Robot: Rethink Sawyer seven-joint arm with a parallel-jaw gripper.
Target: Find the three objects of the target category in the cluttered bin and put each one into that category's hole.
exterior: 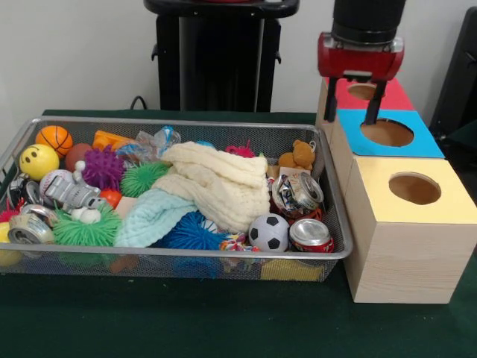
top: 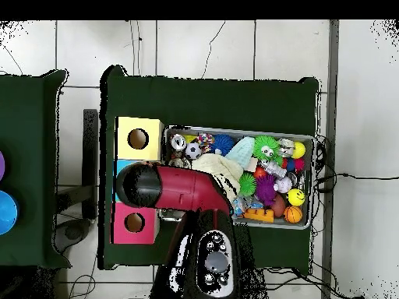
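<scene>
My gripper (exterior: 350,119) hangs open and empty above the row of three boxes, over the blue box's edge beside the bin. The yellow box (exterior: 387,186) sits nearest the camera. Each box has a round hole on top. The wire bin (exterior: 332,224) to their left holds a crushed silver can (exterior: 298,192), a red can (exterior: 311,233) with a silver top, a soccer ball (exterior: 268,232), a basketball (exterior: 54,139), a yellow smiley ball (exterior: 38,160) and spiky balls. In the overhead view the arm's head (top: 142,185) covers the blue box and hides the gripper.
A cream cloth (exterior: 223,183) and a pale blue cloth (exterior: 149,216) cover the bin's middle. A small teddy bear (exterior: 298,156) sits at the bin's back right, and a crushed silver can at its left. Overhead, the yellow box (top: 125,128) and the red box (top: 117,233) show.
</scene>
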